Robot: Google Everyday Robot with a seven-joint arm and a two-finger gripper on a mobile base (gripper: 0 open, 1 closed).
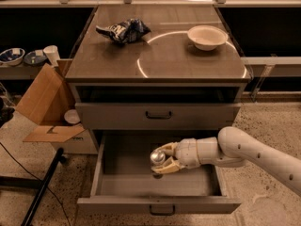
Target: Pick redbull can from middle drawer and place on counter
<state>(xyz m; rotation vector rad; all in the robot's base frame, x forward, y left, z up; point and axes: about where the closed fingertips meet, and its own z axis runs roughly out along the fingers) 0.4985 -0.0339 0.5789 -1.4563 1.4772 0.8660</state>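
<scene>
gripper (pixel 161 161), low centre of the frame, has its fingers clamped around the redbull can (pixel 157 156) (silver top showing) inside the open middle drawer (pixel 127 185). higher up, the counter (pixel 188 62) carries a dark snack bag (pixel 123 30) and a white bowl (pixel 207 36).

My hand (pixel 160 161) sits in the open middle drawer (pixel 113 185), clasped round the redbull can (pixel 157 156). The shut upper drawer (pixel 158 115) caps the far side; I see the near side open above. On the table (pixel 188 65), snack bag (pixel 123 30) far left and bowl (pixel 207 36) far right flank bare surface.
</scene>
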